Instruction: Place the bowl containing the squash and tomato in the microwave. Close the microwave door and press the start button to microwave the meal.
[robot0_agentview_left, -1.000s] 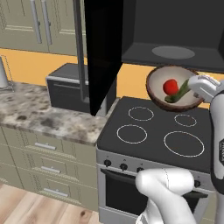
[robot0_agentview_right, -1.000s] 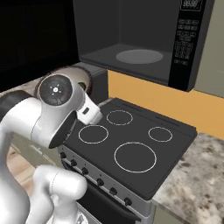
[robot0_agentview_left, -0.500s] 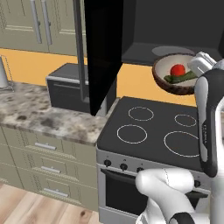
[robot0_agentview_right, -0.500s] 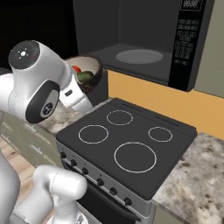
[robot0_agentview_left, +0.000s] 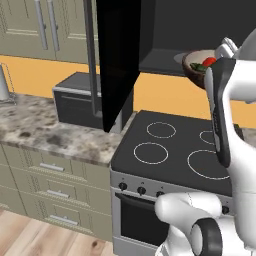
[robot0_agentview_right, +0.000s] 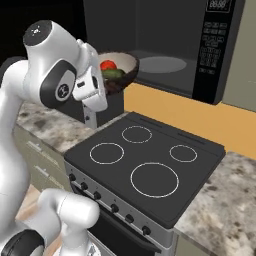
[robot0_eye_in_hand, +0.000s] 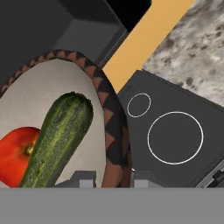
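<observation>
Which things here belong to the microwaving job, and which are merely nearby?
Job: shallow brown-rimmed bowl; dark green squash; red tomato; black microwave; its open glossy black door; gripper holding the bowl's rim.

Nearby: black stove; grey-topped oven box; speckled stone counter.

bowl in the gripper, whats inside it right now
The bowl holds a green squash lying beside a red tomato, both on the pale inside. The squash covers part of the tomato, and the bowl's near side is cut off at the hand view's edge.
</observation>
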